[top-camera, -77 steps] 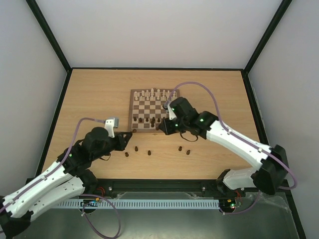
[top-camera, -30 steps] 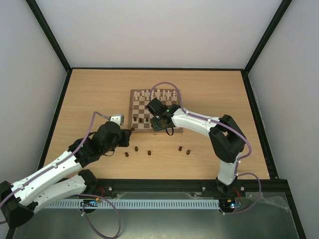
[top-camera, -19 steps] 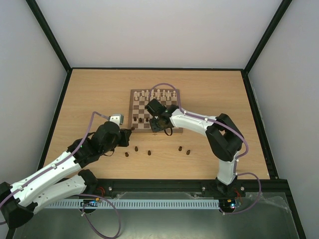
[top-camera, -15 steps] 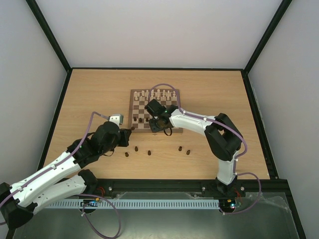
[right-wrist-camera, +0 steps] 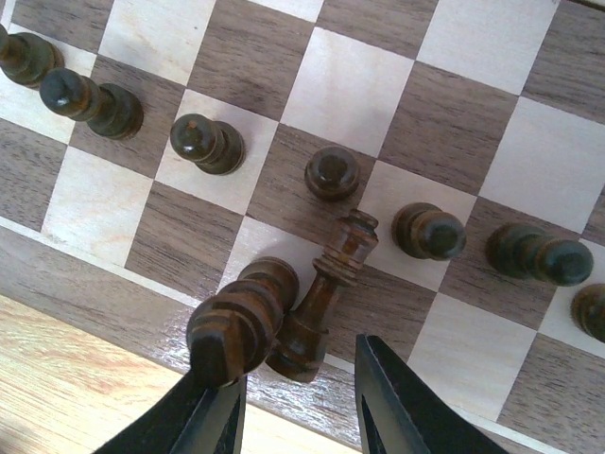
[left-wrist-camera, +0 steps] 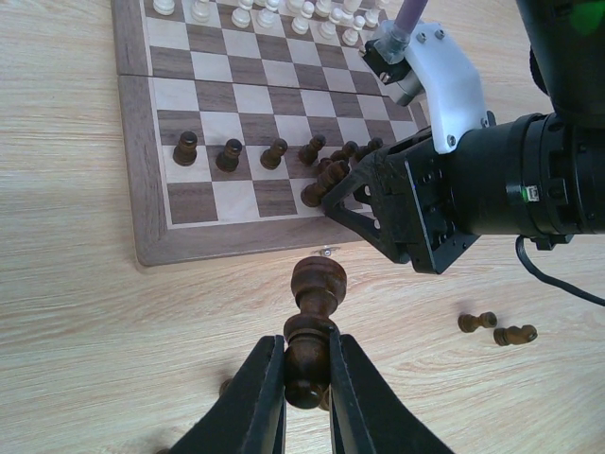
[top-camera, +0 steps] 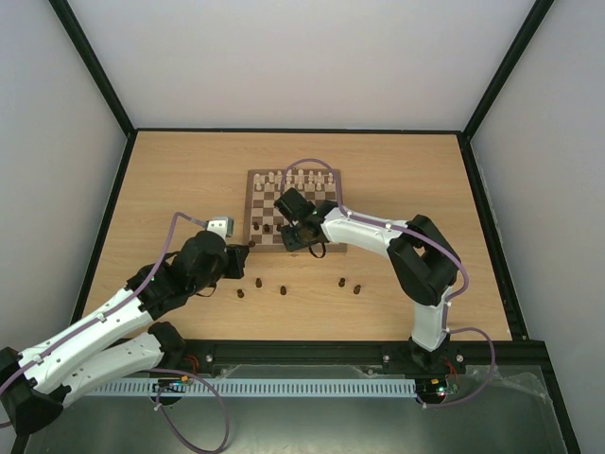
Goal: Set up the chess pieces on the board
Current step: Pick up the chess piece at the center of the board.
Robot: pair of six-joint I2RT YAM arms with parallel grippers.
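Top view: both grippers sit at the near edge of the board [top-camera: 284, 203], and the pieces under them are too small to read. Five loose dark pieces [top-camera: 282, 289] lie on the tabletop [top-camera: 170, 180], just off that near edge. Cream-white chessmen [top-camera: 298, 178] line the board's far side.

Left wrist view: the left gripper [left-wrist-camera: 307, 342] is closed on a dark piece [left-wrist-camera: 317, 282], clamped at its head with the base clear of the fingers. It is held just outside the board's near border. Dark pawns [left-wrist-camera: 228, 155] stand in a row on the board, one rank in from the near edge.

Right wrist view: the right gripper [right-wrist-camera: 301, 364] has its jaws apart over the board's near rank. A tilted dark piece [right-wrist-camera: 326, 284] sits between them, clear of the one fingertip that shows, its head leaning toward the pawn row. A round-topped dark piece [right-wrist-camera: 236, 326] stands just beside it and hides the other fingertip.
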